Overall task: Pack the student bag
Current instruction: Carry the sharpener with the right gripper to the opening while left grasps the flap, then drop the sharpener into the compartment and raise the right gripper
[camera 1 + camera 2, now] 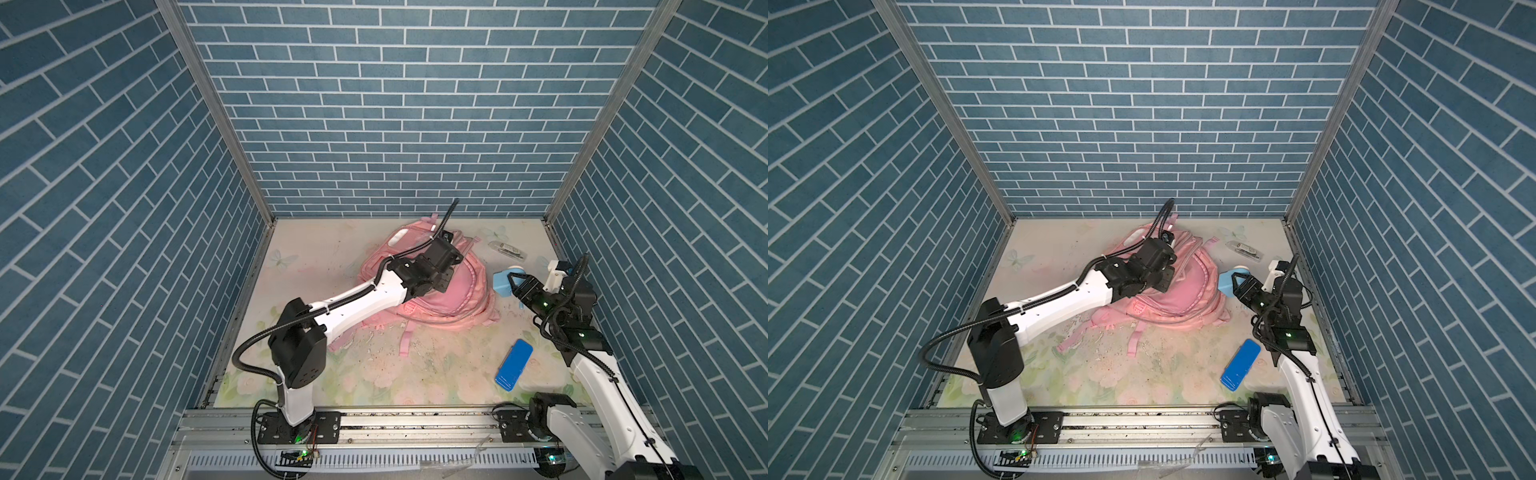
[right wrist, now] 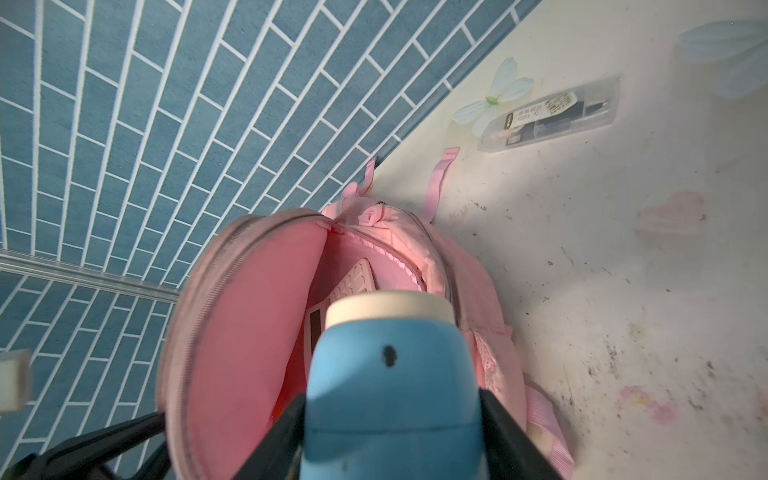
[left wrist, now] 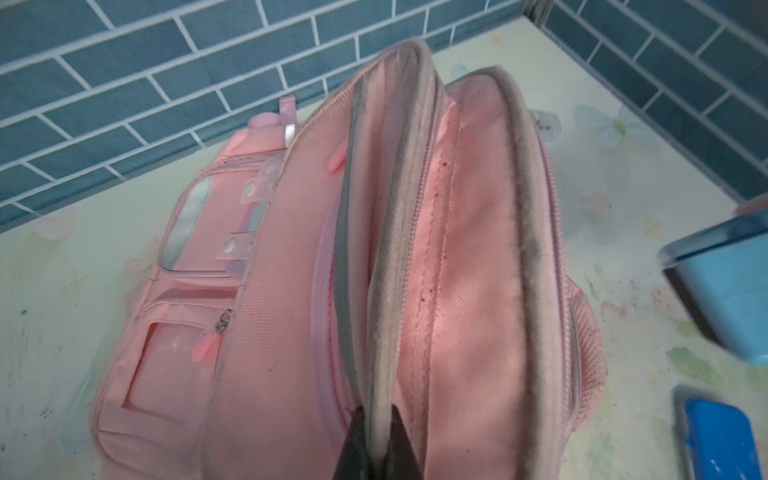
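Left gripper (image 3: 376,436) pinched on zip rim of student bag (image 3: 266,332), left arm (image 1: 357,303) stretched across it, right gripper (image 2: 392,415) clamping blue white-capped bottle (image 2: 390,357), right arm (image 1: 598,374) elbow-bent beside bag.

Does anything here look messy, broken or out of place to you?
Nothing is spilled or broken. The flowered table mat is scuffed and speckled with dark marks in front of the pink fabric backpack. The bag's opening edges look grimy grey rather than pink.
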